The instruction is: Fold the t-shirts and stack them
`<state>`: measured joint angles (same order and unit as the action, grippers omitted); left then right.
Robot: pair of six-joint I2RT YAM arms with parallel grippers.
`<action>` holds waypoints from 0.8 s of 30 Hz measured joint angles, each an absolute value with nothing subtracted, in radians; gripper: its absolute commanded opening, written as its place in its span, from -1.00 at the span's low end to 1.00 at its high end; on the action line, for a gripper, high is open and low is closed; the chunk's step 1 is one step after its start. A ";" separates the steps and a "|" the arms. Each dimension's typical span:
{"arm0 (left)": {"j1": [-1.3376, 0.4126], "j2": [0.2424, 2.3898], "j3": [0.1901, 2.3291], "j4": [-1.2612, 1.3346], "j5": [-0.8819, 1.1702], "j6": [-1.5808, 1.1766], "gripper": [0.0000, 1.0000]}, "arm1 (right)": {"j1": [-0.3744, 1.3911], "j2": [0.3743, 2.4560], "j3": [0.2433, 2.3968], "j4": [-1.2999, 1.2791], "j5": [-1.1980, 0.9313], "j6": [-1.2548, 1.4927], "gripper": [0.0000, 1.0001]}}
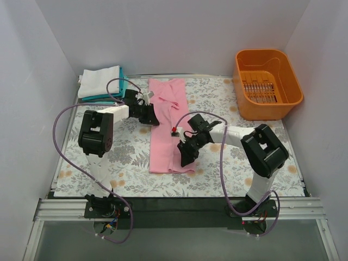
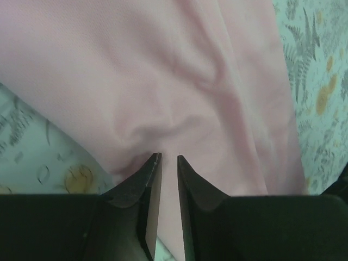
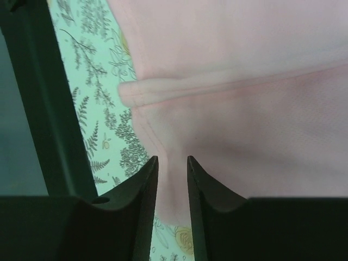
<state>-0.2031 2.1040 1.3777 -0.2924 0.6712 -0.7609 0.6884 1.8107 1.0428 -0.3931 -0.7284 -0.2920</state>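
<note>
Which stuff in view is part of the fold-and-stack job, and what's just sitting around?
Job: pink t-shirt, under the left gripper and right gripper; white t-shirt folded on the teal t-shirt, far left corner.
Lying about: orange basket, far right; floral table cover.

No readable text, labels, brands, numbers or signs in any of the three views.
</note>
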 measured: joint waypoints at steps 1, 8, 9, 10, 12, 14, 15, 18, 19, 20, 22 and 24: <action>-0.203 2.087 1.356 -0.292 0.686 -0.750 -0.61 | 0.688 1.786 1.041 -0.400 -0.728 -0.292 -0.43; -0.204 1.703 1.062 -0.307 0.816 -0.702 -0.56 | 0.688 1.557 1.032 -0.397 -0.731 -0.300 -0.25; -0.205 1.625 1.012 -0.307 0.834 -0.688 -0.53 | 0.688 1.522 1.014 -0.390 -0.719 -0.318 -0.15; -0.205 1.553 0.967 -0.313 0.846 -0.657 -0.43 | 0.688 1.482 0.988 -0.390 -0.700 -0.342 -0.09; -0.207 1.416 0.876 -0.316 0.867 -0.565 -0.33 | 0.689 1.397 0.915 -0.385 -0.653 -0.410 0.05; -0.213 1.291 0.777 -0.329 0.878 -0.450 -0.09 | 0.690 1.316 0.835 -0.388 -0.593 -0.498 0.14; -0.218 1.227 0.719 -0.329 0.878 -0.385 -0.03 | 0.691 1.283 0.799 -0.385 -0.566 -0.545 0.18; -0.258 1.056 0.568 -0.337 0.864 -0.212 0.01 | 0.705 1.214 0.715 -0.360 -0.501 -0.684 0.17; -0.278 1.021 0.532 -0.335 0.856 -0.160 0.01 | 0.715 1.201 0.693 -0.340 -0.488 -0.725 0.18; -0.297 1.001 0.505 -0.336 0.850 -0.112 0.01 | 0.726 1.194 0.674 -0.317 -0.475 -0.765 0.17; -0.336 0.994 0.469 -0.326 0.835 -0.034 -0.01 | 0.754 1.189 0.635 -0.257 -0.458 -0.829 0.15; -0.371 1.003 0.447 -0.309 0.815 0.013 -0.05 | 0.785 1.188 0.599 -0.204 -0.445 -0.883 0.12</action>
<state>-0.3706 1.0027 0.4473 -0.3092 0.8146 0.0132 0.7853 1.1885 0.5995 -0.2039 -0.4446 -0.8833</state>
